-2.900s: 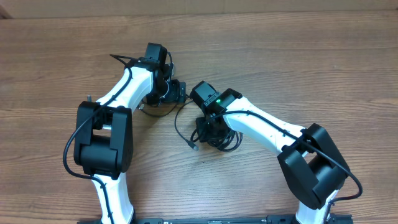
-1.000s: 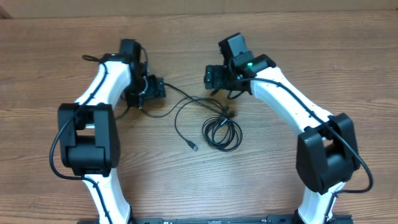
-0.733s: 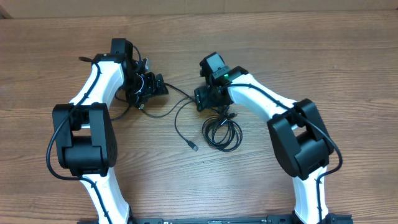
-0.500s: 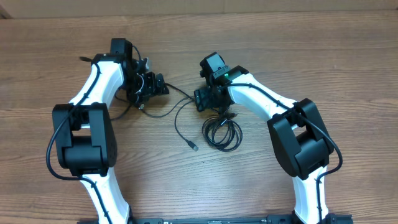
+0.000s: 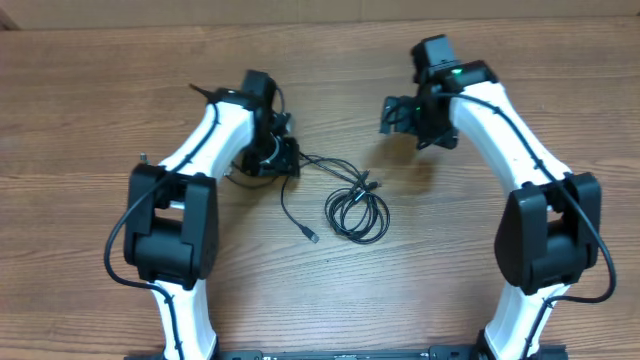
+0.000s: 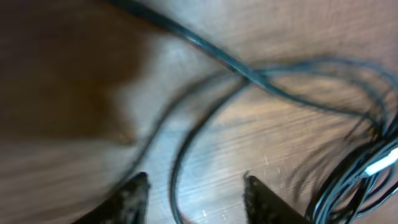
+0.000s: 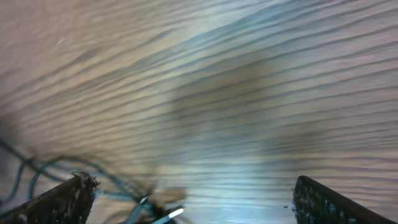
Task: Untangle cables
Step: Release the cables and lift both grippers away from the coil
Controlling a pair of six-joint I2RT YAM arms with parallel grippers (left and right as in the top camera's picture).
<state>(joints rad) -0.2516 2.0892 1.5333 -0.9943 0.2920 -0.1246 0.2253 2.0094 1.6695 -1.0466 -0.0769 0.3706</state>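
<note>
Obs: cables are thin black cords lying flat on the desk, between the two pincers and nearer the left one. The main body is a small multi-turn coil. One strand leads from it to right under the left pincer, and a second loop ends in a silver-tipped plug on the robot's side of that pincer. Left pincer: spread open, low over the desk. The left wrist view shows the strand running between its fingertips with neither pad on it, and more strands crossing just beyond. That view is motion-blurred, so light contact cannot be ruled out. Right pincer: spread wide, empty, well apart from the coil; the cords show only at the lower edge of its view, beside one finger. Handling, as judged: the cords are light and limp with no stiffness to speak of. They will trail after whatever is pulled, and the coil will likely travel as one clump, or tighten, if hauled by a free end. The jacket looks smooth and the section thin, so a partial pinch may slip and the pads should close square across the cord. Best hold, in my judgement: the single strand between the left pincer's fingertips, short of the crossing, as the anchor. The right pincer should take one outer turn of the coil rather than the small, hard plug.
</note>
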